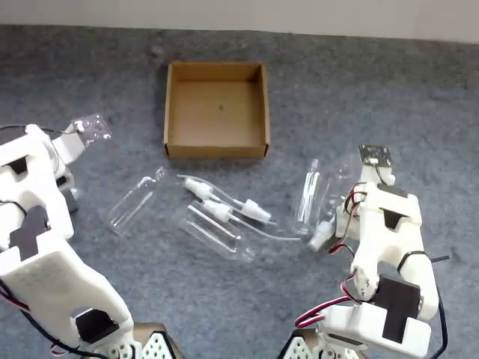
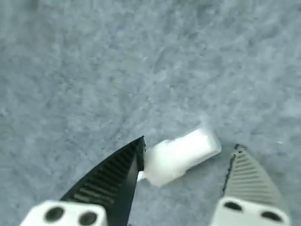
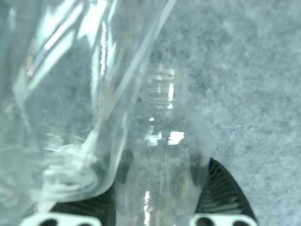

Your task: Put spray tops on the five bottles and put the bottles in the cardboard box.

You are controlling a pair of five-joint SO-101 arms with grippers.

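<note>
In the left wrist view my left gripper (image 2: pixel 188 148) is open just above the grey carpet. A white spray top (image 2: pixel 181 155) lies between its black finger (image 2: pixel 117 174) and its grey one. My right gripper (image 3: pixel 162 169) is shut on a clear bottle (image 3: pixel 162 136) with no top; the threaded neck points away from the wrist. A second clear bottle (image 3: pixel 70 84), also with no top, lies against it. From above, the cardboard box (image 1: pixel 217 149) stands at the back centre. Other bottles (image 1: pixel 135 198) (image 1: pixel 217 233) and loose spray tops (image 1: pixel 224 206) lie in front of it.
The left arm (image 1: pixel 37 224) takes up the table's left side and the right arm (image 1: pixel 385 254) the right side. A clear bottle (image 1: pixel 308 191) lies just left of the right arm. Open carpet stretches behind and to the right of the box.
</note>
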